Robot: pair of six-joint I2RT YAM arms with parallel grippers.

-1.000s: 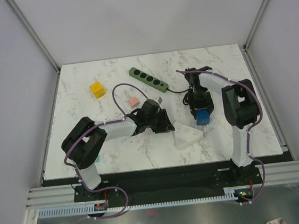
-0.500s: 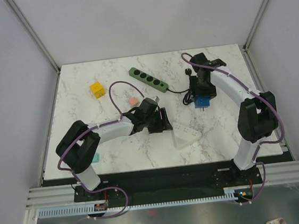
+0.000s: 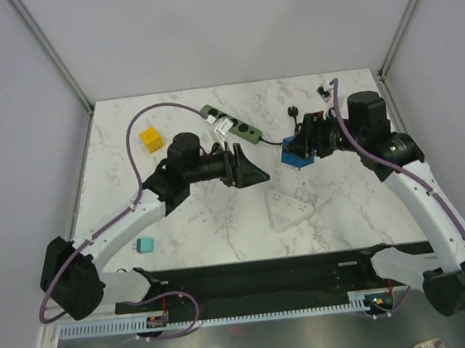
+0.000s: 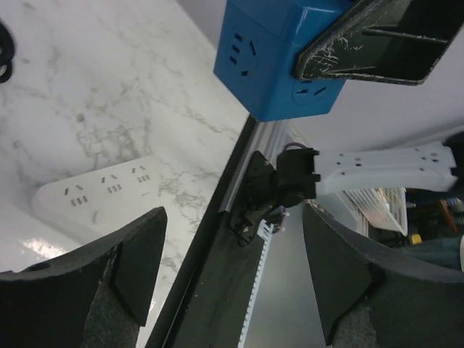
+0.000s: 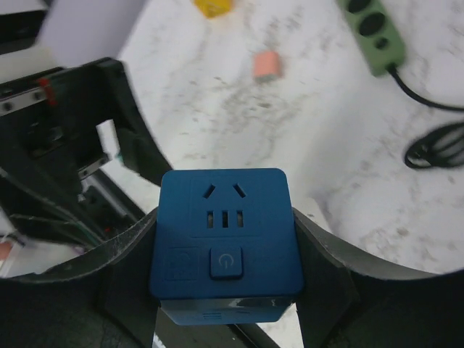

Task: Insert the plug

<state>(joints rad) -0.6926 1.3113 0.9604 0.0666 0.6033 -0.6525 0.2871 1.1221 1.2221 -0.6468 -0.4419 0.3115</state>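
From above, the right hand [image 3: 297, 152] is clamped on a blue socket cube [image 3: 293, 158] held clear of the marble tabletop [image 3: 197, 228]. The black plug [image 3: 296, 120] lies just behind it on the green power strip [image 3: 244, 129]'s cord, and the left hand [image 3: 253, 170] faces the cube. The left wrist view shows that hand's fingers [image 4: 138, 261] spread wide with nothing between them, with a white power strip [image 4: 94, 192] flat on the tabletop. In the right wrist view, both fingers squeeze the cube, its socket face towards the camera.

socket cube [image 3: 298, 152] right of power strip [image 3: 231, 124]
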